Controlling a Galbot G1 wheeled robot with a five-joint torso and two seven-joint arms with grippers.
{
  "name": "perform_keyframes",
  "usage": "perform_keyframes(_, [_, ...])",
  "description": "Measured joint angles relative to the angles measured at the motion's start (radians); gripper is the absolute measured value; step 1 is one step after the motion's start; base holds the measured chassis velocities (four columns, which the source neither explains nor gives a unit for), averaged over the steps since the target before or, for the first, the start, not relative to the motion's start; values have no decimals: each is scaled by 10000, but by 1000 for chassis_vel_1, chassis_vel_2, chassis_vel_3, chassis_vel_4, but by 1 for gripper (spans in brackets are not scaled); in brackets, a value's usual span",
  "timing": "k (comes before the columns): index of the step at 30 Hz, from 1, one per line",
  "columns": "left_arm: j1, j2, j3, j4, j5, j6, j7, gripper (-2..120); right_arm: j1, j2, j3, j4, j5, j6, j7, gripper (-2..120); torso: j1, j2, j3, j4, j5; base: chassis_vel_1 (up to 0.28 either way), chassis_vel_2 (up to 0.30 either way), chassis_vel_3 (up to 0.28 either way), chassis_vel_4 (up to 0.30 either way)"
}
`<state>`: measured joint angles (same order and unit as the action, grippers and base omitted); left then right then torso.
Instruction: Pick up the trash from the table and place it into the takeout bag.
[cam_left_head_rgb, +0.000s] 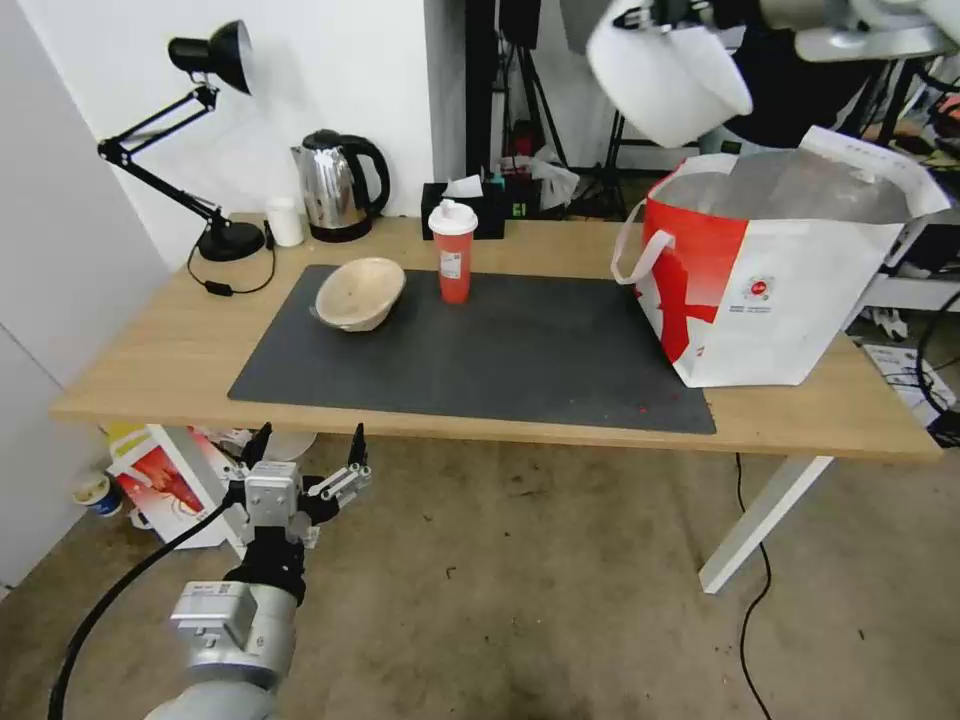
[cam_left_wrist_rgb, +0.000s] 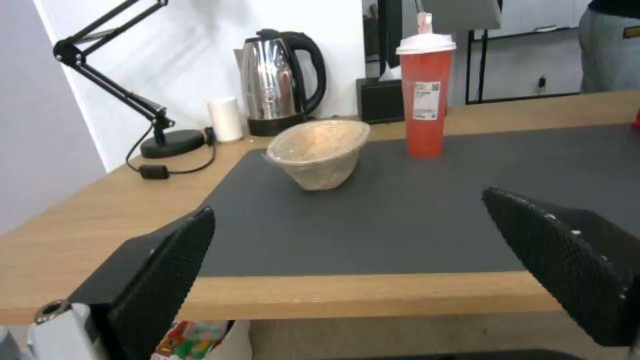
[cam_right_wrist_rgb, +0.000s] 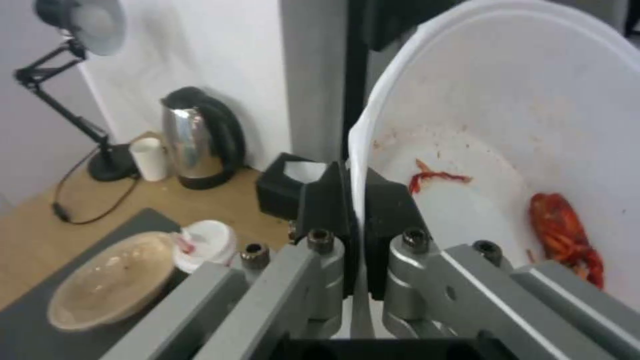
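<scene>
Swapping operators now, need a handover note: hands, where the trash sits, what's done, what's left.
Right hand: shut on the rim of the white bowl, held tilted in the air above the takeout bag, not yet inside.
Left hand: open, empty, low in front of the table edge.
Beige bowl and red cup: on the dark mat, untouched.
Done: white bowl lifted off the table.
Left: drop the white bowl into the bag, then bag the beige bowl and red cup.

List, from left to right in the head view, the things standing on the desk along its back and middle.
Desk lamp → small white cup → steel kettle → beige bowl → red cup with white lid → takeout bag.
</scene>
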<state>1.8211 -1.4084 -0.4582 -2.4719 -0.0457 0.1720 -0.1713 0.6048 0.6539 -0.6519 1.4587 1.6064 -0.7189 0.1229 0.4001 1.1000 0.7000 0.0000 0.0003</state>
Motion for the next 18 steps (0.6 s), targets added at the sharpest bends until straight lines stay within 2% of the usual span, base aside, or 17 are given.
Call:
perform_keyframes(6, [79,21,-45,-33,61,2,-11,100,-611,-617,358,-52,-262,-4,-173,0,-1,0,0,1,-3,0,0,0,0])
perform_keyframes(18, [142,3,32,-39,93,-23,-42,100,-1198,-1190,744,-178,-448,-10,-287,0,-1,0,0,1,-4,0,0,0,0])
